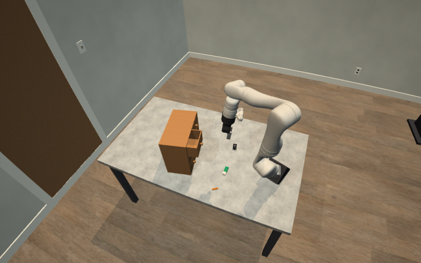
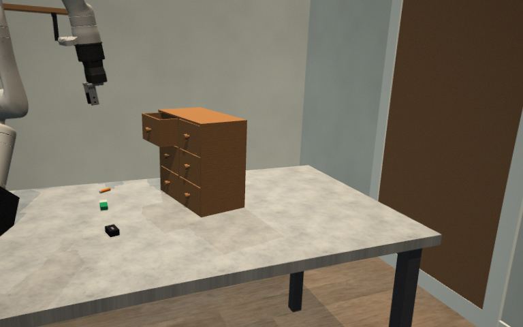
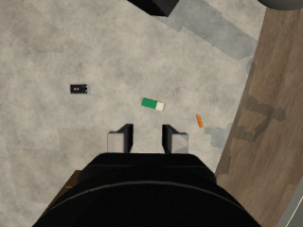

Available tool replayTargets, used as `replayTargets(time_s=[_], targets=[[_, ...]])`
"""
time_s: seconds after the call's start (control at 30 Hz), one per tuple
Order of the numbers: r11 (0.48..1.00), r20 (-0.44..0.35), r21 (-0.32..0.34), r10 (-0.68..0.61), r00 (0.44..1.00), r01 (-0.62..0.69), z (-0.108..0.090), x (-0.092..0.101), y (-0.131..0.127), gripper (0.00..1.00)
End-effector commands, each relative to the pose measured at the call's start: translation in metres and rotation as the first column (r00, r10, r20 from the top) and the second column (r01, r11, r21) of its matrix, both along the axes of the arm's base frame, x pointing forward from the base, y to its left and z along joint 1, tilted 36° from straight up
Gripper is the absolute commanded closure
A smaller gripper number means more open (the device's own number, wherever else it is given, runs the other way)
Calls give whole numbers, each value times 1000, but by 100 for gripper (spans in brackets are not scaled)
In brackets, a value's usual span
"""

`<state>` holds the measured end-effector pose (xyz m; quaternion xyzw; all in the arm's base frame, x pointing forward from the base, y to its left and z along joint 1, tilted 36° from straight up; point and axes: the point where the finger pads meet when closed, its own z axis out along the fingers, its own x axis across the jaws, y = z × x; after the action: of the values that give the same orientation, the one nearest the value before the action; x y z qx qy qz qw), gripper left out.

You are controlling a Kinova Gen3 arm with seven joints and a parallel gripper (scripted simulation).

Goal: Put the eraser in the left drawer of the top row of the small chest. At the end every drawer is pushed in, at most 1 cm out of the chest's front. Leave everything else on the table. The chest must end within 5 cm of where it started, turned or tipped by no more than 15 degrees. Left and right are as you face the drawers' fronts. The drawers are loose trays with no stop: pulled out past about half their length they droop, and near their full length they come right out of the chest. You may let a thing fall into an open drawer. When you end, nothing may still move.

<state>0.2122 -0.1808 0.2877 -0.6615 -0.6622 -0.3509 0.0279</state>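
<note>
Hand [image 1: 228, 136] [image 2: 91, 103] [image 3: 147, 134] open, nothing btwn its fingers, hangs fingers-down on the white arm [image 1: 260, 97] [image 2: 84, 24], high over the tabletop [image 1: 133, 136] [image 2: 316, 204] [image 3: 38, 61]. Below, a blk block [image 1: 234, 146] [image 2: 112, 230] [image 3: 80, 89] sits w/ the eraser [image 1: 225, 170] [image 2: 103, 205] [image 3: 152, 104], grn w/ a white end, lying flat btwn it & an orange stick [image 1: 215, 188] [image 2: 105, 190] [image 3: 199, 121]. Eraser's on the tabletop, well apart from the hand & outside the chest [image 1: 174, 127] [image 2: 223, 165] [image 3: 68, 182]. Chest stands upright, top-row L drawer [image 1: 193, 152] [image 2: 154, 136] pulled out, top-row R drawer [image 2: 192, 142] shut. Beyond: gray wall [image 1: 279, 36] [image 2: 231, 57], brn panel [image 1: 40, 92] [image 2: 443, 115].
</note>
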Motion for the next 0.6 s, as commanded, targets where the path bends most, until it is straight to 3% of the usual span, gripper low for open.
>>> replayTargets(time_s=[0.0,0.57], targets=[[1000,-39,-6,26,999,-26,3,-3,-1,33],[997,-116,-13,70,991,-72,9,-13,-5,33]])
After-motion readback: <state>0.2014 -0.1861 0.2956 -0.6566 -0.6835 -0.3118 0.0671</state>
